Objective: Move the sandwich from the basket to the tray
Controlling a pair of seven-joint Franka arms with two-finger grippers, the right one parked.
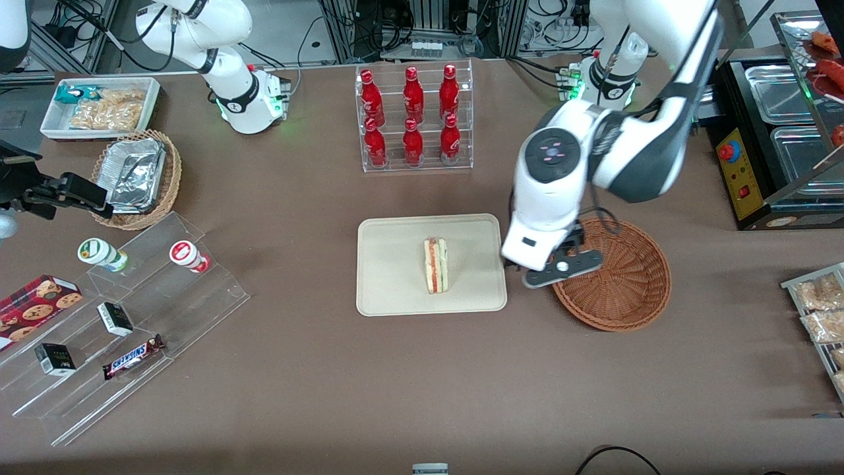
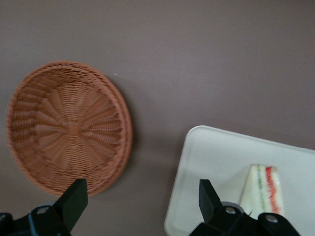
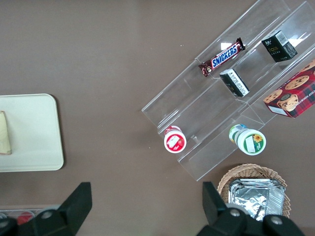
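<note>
We note the sandwich (image 1: 436, 265) lying on the tray (image 1: 389, 290); the basket (image 1: 626, 290) holds nothing. End effector (image 1: 572, 262), fingers apart and empty, hangs between tray and basket. Our advice: retreat straight up, clear of both rims.

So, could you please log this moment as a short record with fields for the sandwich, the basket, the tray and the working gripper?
sandwich: triangular white-bread wedge with red and green filling, lying on the tray, near its middle
tray: flat cream-beige rectangular tray, holds only the sandwich
basket: round reddish-brown wicker basket, empty, beside the tray toward the working arm's end
gripper: left arm's gripper, open, holding nothing, above the table between the tray and the basket
task status: sandwich appears placed
</note>
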